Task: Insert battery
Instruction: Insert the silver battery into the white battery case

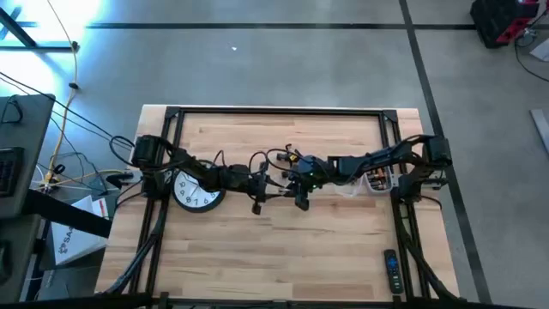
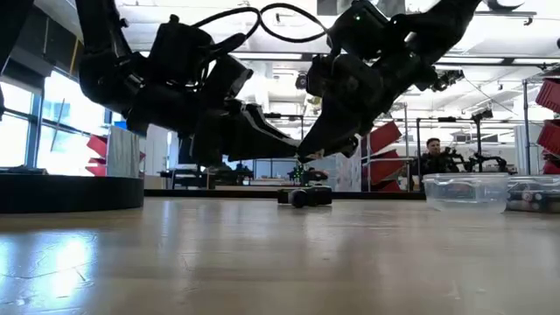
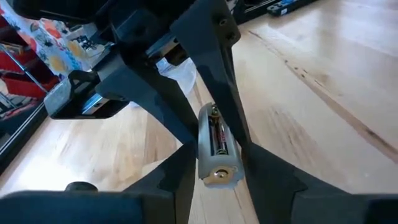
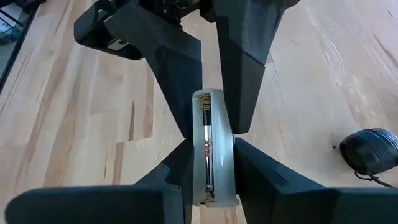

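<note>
A small whitish battery holder [image 3: 216, 149] with a battery and a spring in its slot hangs above the middle of the table. My left gripper [image 3: 216, 158] and my right gripper [image 4: 210, 146] meet there tip to tip, each shut on the holder [image 4: 208, 155]. In the high view the left gripper [image 1: 260, 183] comes from the table's left and the right gripper [image 1: 298, 182] from its right. In the low view the two meet at the holder [image 2: 299, 164], above the tabletop. My left gripper pinches the holder's two long sides [image 3: 202, 163] between its two fingers, at the end with the brass contact. The fingers lie along the holder, which is clear of the table. My right gripper pinches the holder's two long sides [image 4: 198, 163] between its two fingers, at the opposite end from the left gripper. Its fingers lie along the holder, slanting down from the table's right. The holder is lifted clear of the table.
A round wall clock [image 1: 198, 190] lies face up under the left arm. A clear tub [image 1: 375, 181] stands by the right arm. A remote control [image 1: 391, 270] lies near the front right. A small black part [image 4: 370, 150] sits on the wood close by.
</note>
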`<state>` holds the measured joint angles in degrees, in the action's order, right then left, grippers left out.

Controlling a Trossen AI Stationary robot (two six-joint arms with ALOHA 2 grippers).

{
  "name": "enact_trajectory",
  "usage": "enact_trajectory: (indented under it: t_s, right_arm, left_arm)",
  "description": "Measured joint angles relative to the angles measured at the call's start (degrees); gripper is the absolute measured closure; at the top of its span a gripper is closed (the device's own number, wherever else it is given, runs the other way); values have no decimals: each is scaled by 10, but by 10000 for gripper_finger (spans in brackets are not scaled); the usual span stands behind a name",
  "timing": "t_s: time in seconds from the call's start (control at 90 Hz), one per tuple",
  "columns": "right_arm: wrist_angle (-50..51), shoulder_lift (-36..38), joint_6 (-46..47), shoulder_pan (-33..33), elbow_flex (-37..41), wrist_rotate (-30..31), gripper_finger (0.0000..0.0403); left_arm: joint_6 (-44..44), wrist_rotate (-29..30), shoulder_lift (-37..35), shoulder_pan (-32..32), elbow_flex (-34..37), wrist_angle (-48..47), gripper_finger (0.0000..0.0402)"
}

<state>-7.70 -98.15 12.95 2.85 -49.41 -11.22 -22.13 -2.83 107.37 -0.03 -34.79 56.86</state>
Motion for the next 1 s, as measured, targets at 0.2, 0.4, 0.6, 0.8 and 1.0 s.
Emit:
enact_trajectory:
  t_s: [0.2, 0.4, 0.6, 0.8, 1.0]
  right_arm:
    - [0, 0, 0, 0, 0, 0, 332]
    - [0, 0, 0, 0, 0, -6, 331]
    - [0, 0, 0, 0, 0, -8, 310]
    - [22, 11, 12, 0, 0, -10, 261]
    - [96, 76, 11, 0, 0, -4, 237]
  left_arm:
    - [5, 0, 0, 0, 0, 0, 342]
    - [5, 1, 0, 0, 0, 0, 342]
    - [5, 5, 0, 0, 0, 0, 342]
    - [6, 15, 0, 0, 0, -4, 341]
    - [7, 21, 0, 0, -1, -7, 341]
